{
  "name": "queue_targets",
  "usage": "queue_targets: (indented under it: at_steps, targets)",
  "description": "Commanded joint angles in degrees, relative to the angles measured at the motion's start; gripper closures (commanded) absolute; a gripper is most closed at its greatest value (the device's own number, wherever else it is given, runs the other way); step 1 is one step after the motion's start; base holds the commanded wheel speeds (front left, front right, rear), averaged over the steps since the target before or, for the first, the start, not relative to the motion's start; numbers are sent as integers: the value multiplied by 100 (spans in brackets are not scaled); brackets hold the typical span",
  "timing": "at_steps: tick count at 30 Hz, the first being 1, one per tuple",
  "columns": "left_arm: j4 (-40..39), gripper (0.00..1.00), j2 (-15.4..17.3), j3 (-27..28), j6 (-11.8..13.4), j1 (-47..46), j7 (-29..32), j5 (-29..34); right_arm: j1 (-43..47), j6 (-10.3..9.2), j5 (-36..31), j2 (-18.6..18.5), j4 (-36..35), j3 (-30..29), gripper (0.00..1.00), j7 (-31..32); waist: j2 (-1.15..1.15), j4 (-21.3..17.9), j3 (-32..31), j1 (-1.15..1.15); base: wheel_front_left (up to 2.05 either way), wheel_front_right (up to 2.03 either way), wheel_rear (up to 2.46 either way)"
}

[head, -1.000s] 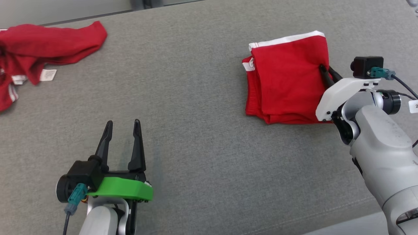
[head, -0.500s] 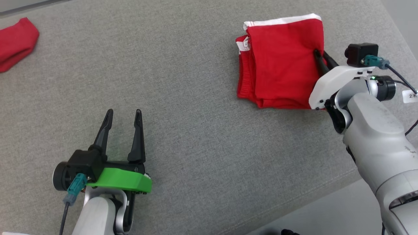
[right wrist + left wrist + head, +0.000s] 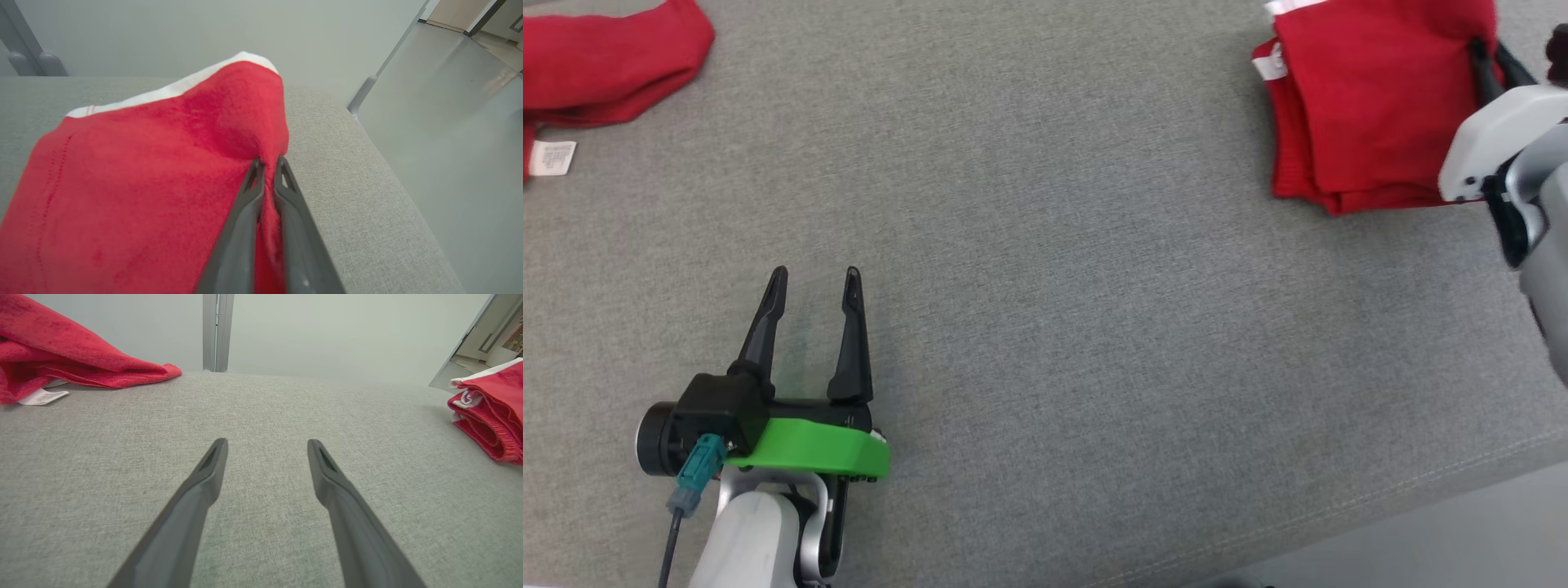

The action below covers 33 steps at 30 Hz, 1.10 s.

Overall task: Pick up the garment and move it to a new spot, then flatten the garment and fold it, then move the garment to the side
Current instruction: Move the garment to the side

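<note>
At the tips of the right gripper (image 3: pixel 1486 61) in the head view, the folded garment (image 3: pixel 1364 106) is pinched by the edge facing it. The left gripper (image 3: pixel 813 282) rests spread, empty, well apart.

Left wrist view: bare cushion (image 3: pixel 261 412) between its fingers (image 3: pixel 204 486).

Right wrist view: the fingers nip only a thin ridge of cloth, so dragging may unfold the stack or lose it.

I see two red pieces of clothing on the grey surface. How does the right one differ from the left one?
The right garment is neatly folded in layers; the left garment lies loose and rumpled. The right gripper pinches the right garment's edge; no gripper holds the left garment. The right garment shows a white band, the left garment a white label. Both are red.
</note>
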Motion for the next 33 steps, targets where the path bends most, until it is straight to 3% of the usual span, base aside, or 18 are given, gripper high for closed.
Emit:
queue_targets:
  at_steps: [1,12,17,19,20,21,28,33]
  targets:
    - [-42,0,57,22,22,-5,-9,70,-121,-10,-102,-123,58,-16,100,-42,0,216,135,0,0,0,0]
    - [-343,0,185,-11,57,-45,91,98,-587,-10,-727,-812,369,-389,100,-53,0,418,567,0,0,0,0]
    - [-413,0,191,-59,78,-105,111,88,-734,-10,-1067,-896,407,-697,100,-49,0,463,676,0,0,0,0]
    - [-424,0,188,-79,72,-132,116,87,-767,-10,-1223,-914,413,-845,58,-51,0,481,702,0,0,0,0]
    - [-423,0,184,-87,73,-147,115,81,-779,-10,-1298,-914,399,-931,5,-50,0,492,713,0,0,0,0]
    - [-419,0,178,-94,77,-152,114,76,-779,-10,-1367,-905,350,-1009,0,-50,0,498,718,0,0,0,0]
    - [-356,0,134,-103,99,-179,64,-2,-481,-10,-1951,-637,-274,-1578,0,-47,0,493,620,0,0,0,0]
    - [-247,0,92,-91,94,-168,14,-58,-270,-10,-2290,-292,-854,-1653,0,-48,0,456,379,0,0,0,0]
